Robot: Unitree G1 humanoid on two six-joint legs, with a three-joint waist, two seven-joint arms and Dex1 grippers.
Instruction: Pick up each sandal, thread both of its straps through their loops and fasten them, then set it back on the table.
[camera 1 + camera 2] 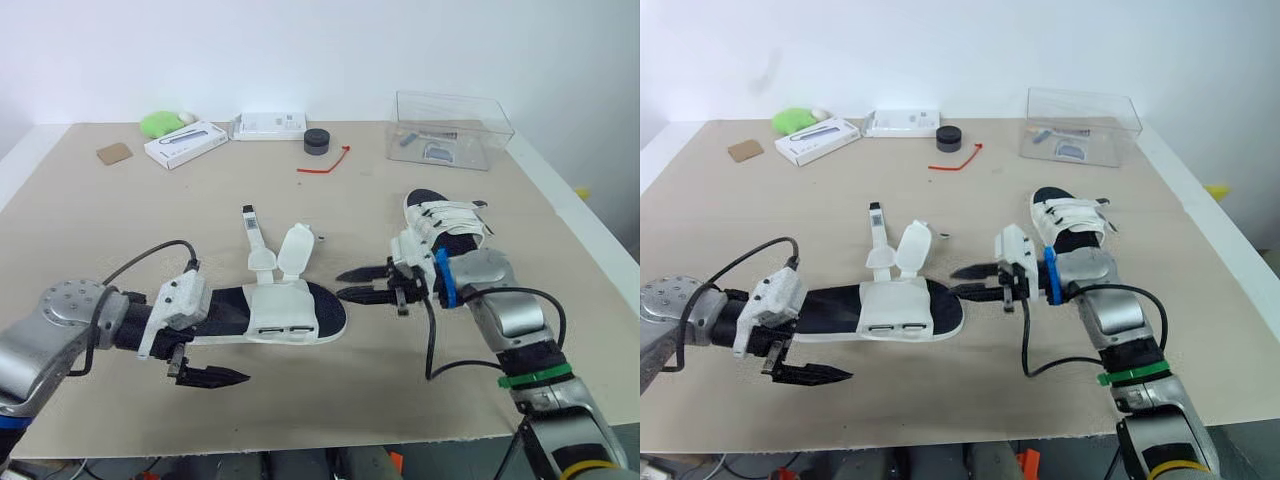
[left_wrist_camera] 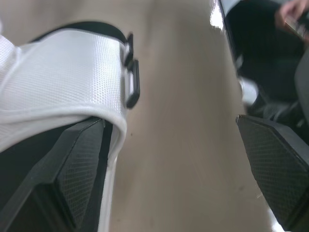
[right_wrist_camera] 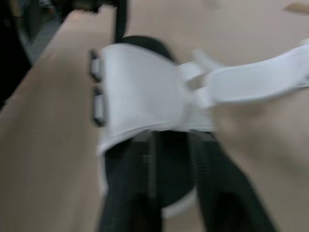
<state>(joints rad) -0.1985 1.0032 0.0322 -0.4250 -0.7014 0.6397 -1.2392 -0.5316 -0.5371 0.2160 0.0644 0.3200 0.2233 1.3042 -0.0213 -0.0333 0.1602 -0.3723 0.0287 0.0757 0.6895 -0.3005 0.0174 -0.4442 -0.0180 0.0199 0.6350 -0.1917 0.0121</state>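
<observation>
- An unfastened sandal (image 1: 300,310) is found lying flat at the middle of the table (image 1: 120,230), its sole down.
- Its two straps (image 1: 295,250) are seen free and turned up on the far side of the white upper. The two loops (image 2: 131,77) sit empty on the near side.
- The left gripper (image 2: 169,123) is held at the sandal's heel end with its jaws spread wide. One finger (image 2: 72,169) is tucked against the sandal under the edge of the white upper, the other is well clear over bare table. Nothing is gripped.
- The right gripper (image 1: 342,284) is pointed at the toe end of the same sandal. Its fingers are parted a little and nothing is held between them — the lower fingertip appears to be just at the toe, though contact cannot be confirmed.
- A second sandal (image 1: 445,222) is noted behind the right gripper, flat on the table, with its straps laid across the upper.
- Along the far edge are recorded a clear plastic box (image 1: 450,125), two white boxes (image 1: 185,143), a black round object (image 1: 317,141) and a red tie (image 1: 325,165) — all well apart from both sandals.
</observation>
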